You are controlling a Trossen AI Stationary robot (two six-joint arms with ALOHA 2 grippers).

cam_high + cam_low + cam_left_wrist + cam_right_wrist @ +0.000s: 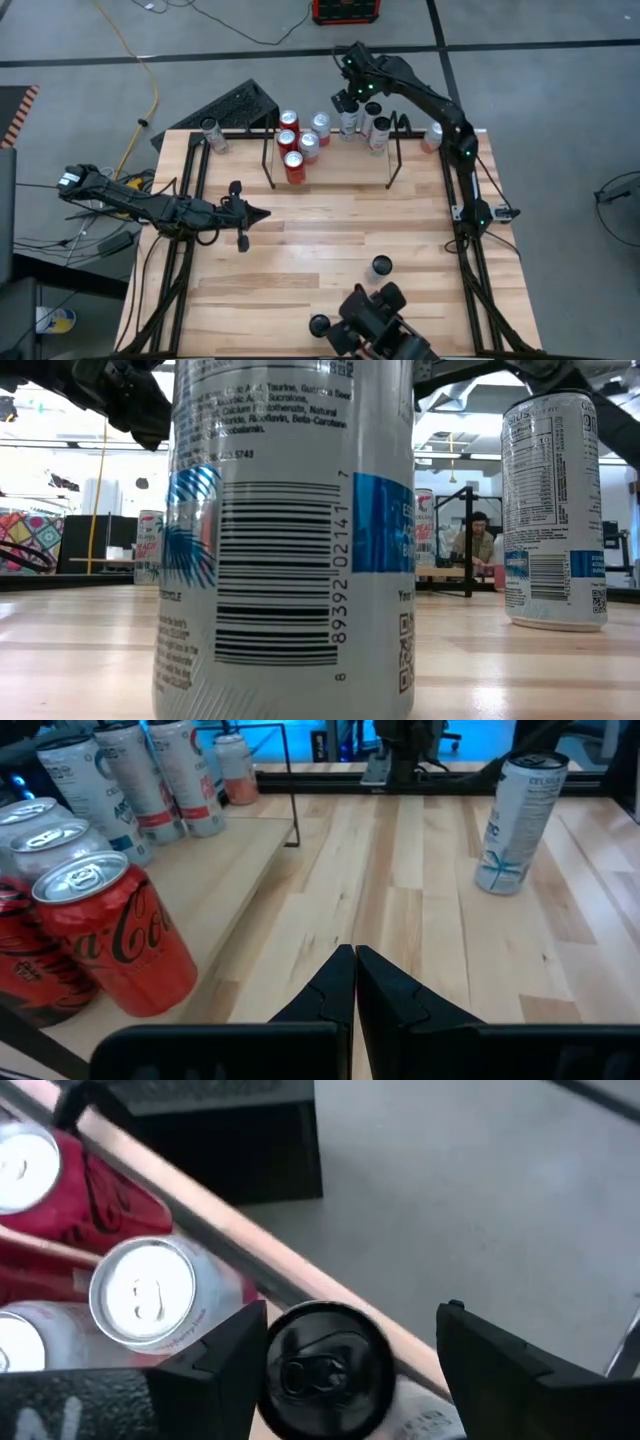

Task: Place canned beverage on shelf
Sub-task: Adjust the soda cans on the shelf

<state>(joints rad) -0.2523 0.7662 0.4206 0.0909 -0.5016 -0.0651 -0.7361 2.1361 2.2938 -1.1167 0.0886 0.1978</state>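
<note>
The shelf (pixel 271 160), a low rack of black rods, stands at the table's far middle. Red cans (pixel 295 165) stand on its left half and white cans (pixel 378 130) on its right half. My right gripper (pixel 348 100) hangs over the shelf's far side with a white, black-topped canned beverage (pixel 325 1365) between its fingers. Whether the can's bottom rests on anything is hidden. My left gripper (pixel 262 213) waits shut above the table's left middle, pointing toward the right edge, with nothing in it. My right gripper has the can's upper body (pixel 420 1405), just below the black lid, between its two fingers. One finger (pixel 235 1355) lies against the can's side; the other finger's contact is hidden under it. The fingers slant down from above, and the can stands nearly upright, lid up.
Two black-topped cans (pixel 381 265) (pixel 319 324) stand on the near table. Single cans stand at the far left (pixel 210 132) and far right (pixel 432 135) corners. Bare wood lies between the shelf and the near cans. A person (pixel 478 540) sits in the room beyond.
</note>
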